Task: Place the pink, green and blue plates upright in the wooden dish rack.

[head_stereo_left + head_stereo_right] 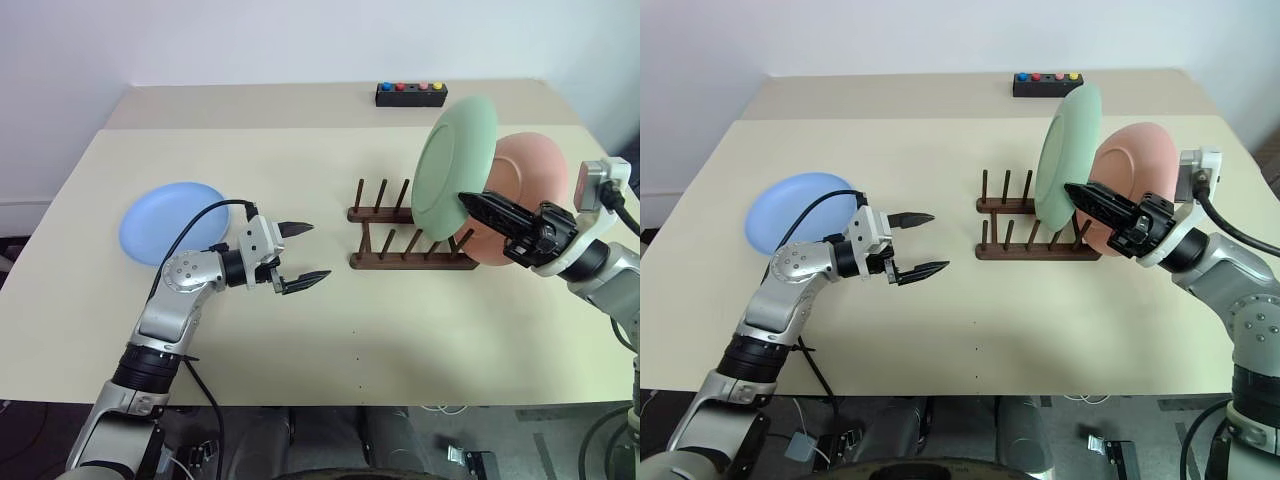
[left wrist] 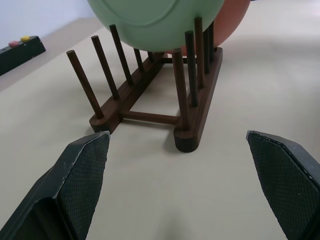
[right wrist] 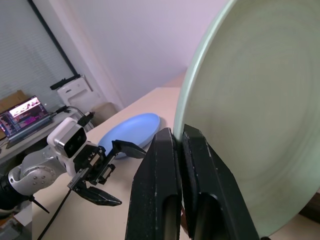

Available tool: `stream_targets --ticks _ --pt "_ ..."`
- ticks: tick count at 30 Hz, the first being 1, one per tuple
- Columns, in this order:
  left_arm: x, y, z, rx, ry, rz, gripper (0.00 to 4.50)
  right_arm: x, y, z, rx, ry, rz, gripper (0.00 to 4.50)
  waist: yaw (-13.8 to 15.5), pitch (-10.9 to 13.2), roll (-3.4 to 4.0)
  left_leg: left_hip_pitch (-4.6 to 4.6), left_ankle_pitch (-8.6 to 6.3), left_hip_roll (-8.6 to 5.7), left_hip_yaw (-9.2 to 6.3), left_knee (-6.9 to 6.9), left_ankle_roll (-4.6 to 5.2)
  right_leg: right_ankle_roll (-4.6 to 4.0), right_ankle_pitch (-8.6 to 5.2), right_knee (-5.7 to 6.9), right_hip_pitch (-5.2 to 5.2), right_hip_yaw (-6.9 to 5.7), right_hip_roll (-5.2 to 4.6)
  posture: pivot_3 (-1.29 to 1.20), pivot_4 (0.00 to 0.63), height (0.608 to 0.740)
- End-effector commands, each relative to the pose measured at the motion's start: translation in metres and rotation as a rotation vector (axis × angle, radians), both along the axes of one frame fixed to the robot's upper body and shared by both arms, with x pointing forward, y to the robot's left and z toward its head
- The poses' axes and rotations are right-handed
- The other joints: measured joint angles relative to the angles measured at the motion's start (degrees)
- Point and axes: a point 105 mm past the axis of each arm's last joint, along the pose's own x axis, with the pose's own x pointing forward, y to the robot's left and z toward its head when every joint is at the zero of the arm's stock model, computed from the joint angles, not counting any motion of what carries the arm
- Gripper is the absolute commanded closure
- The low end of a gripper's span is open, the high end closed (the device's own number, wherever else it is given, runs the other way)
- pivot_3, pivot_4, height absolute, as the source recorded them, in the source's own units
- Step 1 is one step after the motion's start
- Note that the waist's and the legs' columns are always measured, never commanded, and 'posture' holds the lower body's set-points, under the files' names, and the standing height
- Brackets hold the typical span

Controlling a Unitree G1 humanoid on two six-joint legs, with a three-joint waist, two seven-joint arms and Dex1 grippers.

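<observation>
Pink plate stands in the wooden dish rack [image 1: 405, 238], green plate [image 1: 455, 165] held up beside it; right gripper [image 1: 1076, 190] pinches the green rim. Left of the rack, left gripper [image 1: 300, 254] gapes empty near the flat blue plate [image 1: 170, 220]. No writing is legible.

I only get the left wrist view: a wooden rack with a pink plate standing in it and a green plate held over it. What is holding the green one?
Observer: The right tool pinches the green plate at its rim.
Operator: Is there a third plate?
Observer: Yes, a blue plate lies flat on the table, to the robot's left of the rack.
Operator: And the black box at my picture's edge?
Observer: The black box carries four coloured buttons.
</observation>
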Motion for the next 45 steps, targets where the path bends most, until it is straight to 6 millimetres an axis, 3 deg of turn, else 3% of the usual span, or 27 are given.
stream_targets --ticks 1,5,16,24,27,30,31,32,38,42,45 --pt "-0.001 -0.002 0.009 -0.006 -0.044 -0.017 0.0 -0.003 -0.006 0.012 0.016 -0.058 -0.019 2.65 0.0 0.0 0.0 0.0 0.0 0.0 0.0 0.0 0.0 0.0 0.0 0.0 0.0 0.0 0.0 0.0 0.15 0.74" --pt "-0.001 -0.002 0.009 -0.006 -0.043 -0.016 0.0 -0.003 -0.008 0.014 0.011 -0.071 -0.033 0.8 0.0 0.0 0.0 0.0 0.0 0.0 0.0 0.0 0.0 0.0 0.0 0.0 0.0 0.0 0.0 0.0 0.15 0.74" --pt "-0.001 -0.002 0.009 -0.01 -0.042 -0.01 0.0 -0.009 -0.013 0.028 -0.077 -0.146 -0.081 0.8 0.0 0.0 0.0 0.0 0.0 0.0 0.0 -0.01 0.0 0.0 0.0 -0.01 0.0 0.0 0.0 0.0 0.15 0.74" --pt "-0.001 0.002 0.009 -0.022 -0.042 0.003 0.0 -0.01 -0.033 0.05 -0.233 -0.278 -0.217 0.8 0.1 0.0 0.0 -0.01 0.0 0.0 0.01 -0.01 0.0 0.0 0.0 -0.02 0.0 0.0 0.0 0.0 0.15 0.74" --pt "0.004 0.007 0.012 -0.028 -0.051 0.027 0.0 -0.015 -0.027 0.062 -0.295 -0.347 -0.205 0.8 -0.1 0.0 0.0 0.0 0.0 0.0 0.02 -0.02 0.0 0.0 0.0 -0.02 0.0 0.0 0.0 0.0 0.15 0.74" --pt "0.011 0.015 0.018 -0.021 -0.07 0.062 0.0 -0.022 -0.009 0.072 -0.33 -0.4 -0.138 0.8 -0.1 0.0 0.01 0.0 0.0 0.0 0.02 -0.02 0.0 0.0 0.0 -0.01 -0.02 0.0 0.0 0.0 0.15 0.74" --pt "0.014 0.019 0.021 -0.025 -0.069 0.076 0.0 -0.024 -0.002 0.072 -0.341 -0.409 -0.11 0.25 -0.1 0.0 0.0 0.0 0.0 0.01 0.01 -0.02 0.0 0.0 0.0 0.0 -0.02 0.0 0.01 0.0 0.15 0.74" --pt "0.017 0.023 0.024 -0.03 -0.055 0.091 0.0 -0.025 0.004 0.072 -0.356 -0.418 -0.092 0.02 -0.1 0.0 -0.01 0.0 0.0 0.01 0.01 -0.02 0.0 0.0 0.0 -0.01 -0.02 -0.01 0.01 0.0 0.15 0.74" --pt "0.044 0.069 0.053 -0.006 -0.129 0.316 0.0 -0.019 0.027 0.055 -0.615 -0.503 -0.082 0.02 -0.1 0.0 -0.04 -0.07 0.0 0.01 0.01 -0.01 0.0 0.01 -0.01 -0.02 -0.09 -0.01 0.0 0.0 0.15 0.74" --pt "0.06 0.118 0.08 0.038 -0.165 0.532 0.0 -0.02 0.047 0.036 -0.759 -0.569 -0.017 0.02 -0.3 0.1 -0.07 -0.18 0.0 0.02 0.01 -0.07 -0.01 0.01 -0.01 -0.02 -0.24 -0.02 0.01 0.0 0.15 0.74" --pt "0.071 0.154 0.084 0.139 -0.123 0.711 0.0 -0.02 0.058 0.018 -0.834 -0.605 0.029 0.02 -0.3 0.1 -0.12 -0.4 0.01 0.01 -0.01 -0.04 -0.02 0.02 0.0 0.0 -0.43 -0.03 0.01 0.0 0.15 0.74"
